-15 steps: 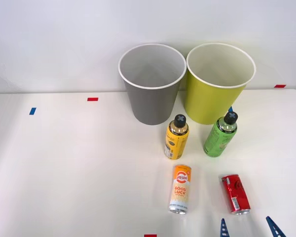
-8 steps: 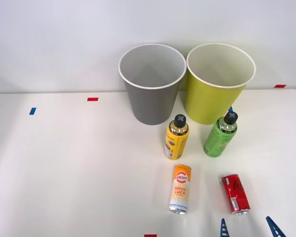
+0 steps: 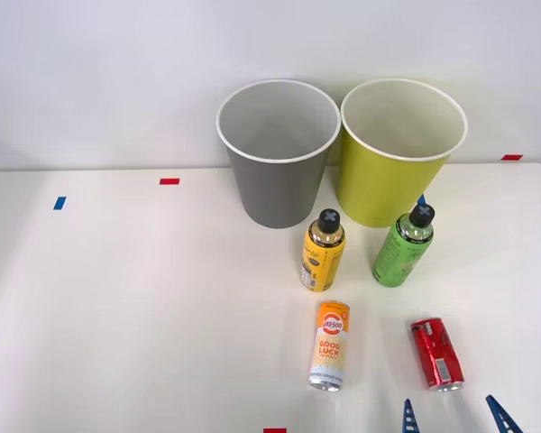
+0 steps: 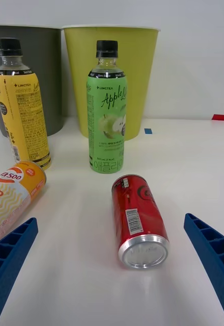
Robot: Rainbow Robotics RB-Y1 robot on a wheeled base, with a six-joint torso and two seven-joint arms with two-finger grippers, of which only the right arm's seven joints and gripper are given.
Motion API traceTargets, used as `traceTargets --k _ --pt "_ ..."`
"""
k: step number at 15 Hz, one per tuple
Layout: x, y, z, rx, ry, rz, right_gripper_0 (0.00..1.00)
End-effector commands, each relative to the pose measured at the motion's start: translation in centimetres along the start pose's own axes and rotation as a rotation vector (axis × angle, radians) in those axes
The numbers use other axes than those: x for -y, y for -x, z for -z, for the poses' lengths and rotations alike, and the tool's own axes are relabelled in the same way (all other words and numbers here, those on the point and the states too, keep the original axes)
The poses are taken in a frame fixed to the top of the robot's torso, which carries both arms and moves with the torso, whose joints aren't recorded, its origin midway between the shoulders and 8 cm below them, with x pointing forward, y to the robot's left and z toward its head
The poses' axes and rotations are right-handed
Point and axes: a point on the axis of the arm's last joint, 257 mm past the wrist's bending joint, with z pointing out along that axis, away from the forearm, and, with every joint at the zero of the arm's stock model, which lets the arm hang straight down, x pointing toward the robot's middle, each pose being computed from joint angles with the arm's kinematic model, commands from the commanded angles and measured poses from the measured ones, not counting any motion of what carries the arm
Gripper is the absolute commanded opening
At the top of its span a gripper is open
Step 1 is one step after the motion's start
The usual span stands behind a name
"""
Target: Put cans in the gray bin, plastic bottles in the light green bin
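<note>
Lying on its side, the red can (image 3: 437, 354) has rolled slightly rightward; the claw (image 3: 453, 417) gapes wide, empty.

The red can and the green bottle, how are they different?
The red can lies on its side on the table; the green bottle stands upright. The bottle is taller and slimmer, the can short and stubby. The bottle has a black cap; the can has a bare silver end. Both are round drink containers, and neither is in a bin.

High front view, low close wrist view, red can (image 3: 436, 354) shared
</note>
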Motion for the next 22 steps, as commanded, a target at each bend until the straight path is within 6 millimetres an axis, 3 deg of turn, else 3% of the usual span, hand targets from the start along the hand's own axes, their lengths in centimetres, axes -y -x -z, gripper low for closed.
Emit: traceTargets --k 1,22 --pt "0.0 0.0 0.0 0.0 0.0 0.0 1.0" --pt "0.0 0.0 0.0 0.0 0.0 0.0 1.0"
